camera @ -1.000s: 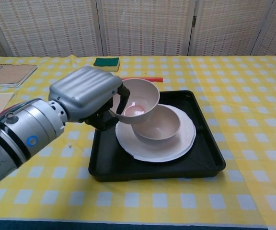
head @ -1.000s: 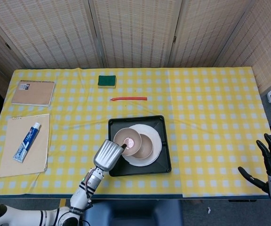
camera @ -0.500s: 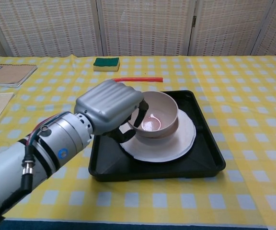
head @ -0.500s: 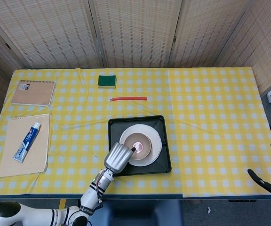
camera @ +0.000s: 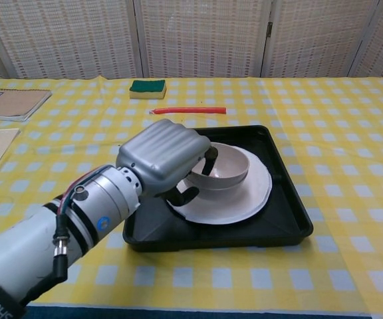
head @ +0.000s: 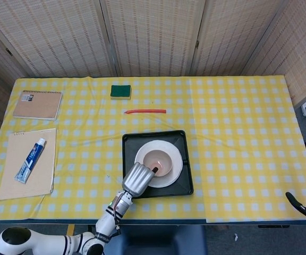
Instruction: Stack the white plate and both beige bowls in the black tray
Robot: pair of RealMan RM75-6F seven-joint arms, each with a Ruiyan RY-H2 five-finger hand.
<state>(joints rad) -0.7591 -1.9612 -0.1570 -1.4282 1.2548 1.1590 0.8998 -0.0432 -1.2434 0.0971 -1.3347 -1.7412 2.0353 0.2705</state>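
The black tray (head: 180, 136) (camera: 286, 220) lies on the yellow checked cloth near the front edge. The white plate (head: 177, 160) (camera: 246, 199) sits in it. One beige bowl (head: 160, 158) (camera: 229, 162) rests nested in the other, whose wall (camera: 226, 181) barely shows beneath it, both on the plate. My left hand (head: 137, 179) (camera: 162, 157) has loosened its hold on the upper bowl's near-left rim, fingers hooked over the edge. Of my right hand (head: 303, 206) only a dark outstretched finger shows at the lower right, off the table, holding nothing.
A green sponge (head: 120, 91) (camera: 147, 87) and a red stick (head: 145, 111) (camera: 188, 110) lie behind the tray. At the far left are a spiral notebook (head: 37, 104) and a toothpaste tube (head: 31, 159) on a brown pad (head: 42, 178).
My left hand carried the bowl rightward and lowered it into the other bowl on the plate. My right hand has drawn back, almost out of the head view.
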